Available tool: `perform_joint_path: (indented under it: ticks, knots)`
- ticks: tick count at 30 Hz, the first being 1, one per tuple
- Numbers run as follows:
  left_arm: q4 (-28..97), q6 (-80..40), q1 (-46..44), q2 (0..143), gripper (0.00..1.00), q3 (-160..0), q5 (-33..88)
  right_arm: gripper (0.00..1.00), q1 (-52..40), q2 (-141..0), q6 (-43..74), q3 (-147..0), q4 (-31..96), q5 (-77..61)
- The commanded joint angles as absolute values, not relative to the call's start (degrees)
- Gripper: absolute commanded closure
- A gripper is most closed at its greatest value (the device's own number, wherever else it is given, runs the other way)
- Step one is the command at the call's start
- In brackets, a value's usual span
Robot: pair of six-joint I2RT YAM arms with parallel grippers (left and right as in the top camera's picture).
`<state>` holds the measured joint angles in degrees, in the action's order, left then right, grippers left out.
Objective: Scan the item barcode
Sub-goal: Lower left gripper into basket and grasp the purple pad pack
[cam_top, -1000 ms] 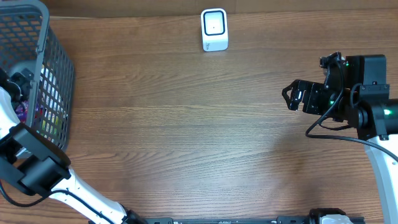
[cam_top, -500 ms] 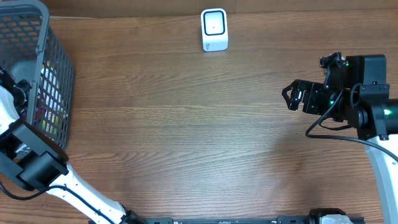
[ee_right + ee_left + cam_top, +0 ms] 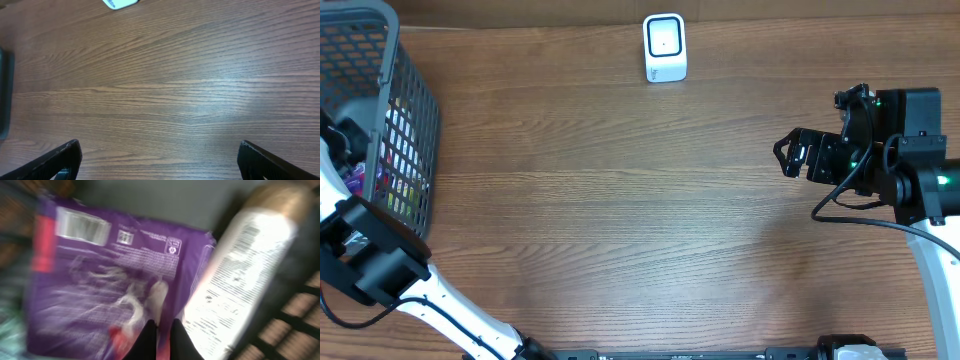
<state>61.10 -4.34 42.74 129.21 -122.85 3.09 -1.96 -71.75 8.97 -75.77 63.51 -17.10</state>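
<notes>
Inside the grey mesh basket at the table's left end lies a purple packet with a white barcode label near one corner. My left gripper reaches down into the basket and is shut, its black fingers closed above that packet. From overhead the packet shows only as a purple sliver beside the left arm. The white scanner stands at the table's far edge. My right gripper hovers open over bare wood at the right, holding nothing.
A white bottle with a gold cap lies against the packet's right side in the basket. More coloured items show through the mesh. The scanner's corner peeks in at the top of the right wrist view.
My left gripper has gone from open to shut above the purple packet, and the left arm has shifted slightly inside the basket. The right arm has not moved.
</notes>
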Motion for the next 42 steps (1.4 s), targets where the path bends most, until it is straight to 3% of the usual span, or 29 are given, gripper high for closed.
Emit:
perform_joint_path:
  ticks: [1,8,9,13,14,15,29,42]
  knots:
    - [64.93,-5.34,42.44,120.90,0.96,-135.85,4.08,0.00,-1.85,-71.81,8.99,-77.01,63.35,-16.51]
    - [68.90,-4.14,42.24,111.81,0.96,-144.22,4.01,0.00,-1.85,-71.81,9.02,-76.99,63.33,-16.51]
    - [69.01,-3.70,42.24,111.22,0.86,-144.22,4.03,0.00,-1.85,-71.81,8.99,-76.99,63.33,-16.51]
    - [70.89,-3.62,42.39,111.61,0.25,-143.31,4.05,0.00,-1.85,-71.81,8.99,-76.99,63.33,-16.51]
    - [71.44,-3.62,42.39,111.96,0.14,-142.50,4.08,0.00,-1.85,-71.81,8.99,-76.99,63.33,-16.51]
    - [71.99,-3.64,42.39,112.42,0.09,-141.64,4.08,0.00,-1.85,-71.81,8.99,-76.99,63.33,-16.51]
    - [72.07,-3.68,42.46,121.05,0.10,-123.79,4.05,0.00,-1.85,-71.81,8.99,-76.99,63.37,-16.53]
    - [68.95,-3.57,42.41,131.15,0.12,-123.61,1.89,0.00,-1.85,-71.81,8.99,-76.95,63.35,-16.51]
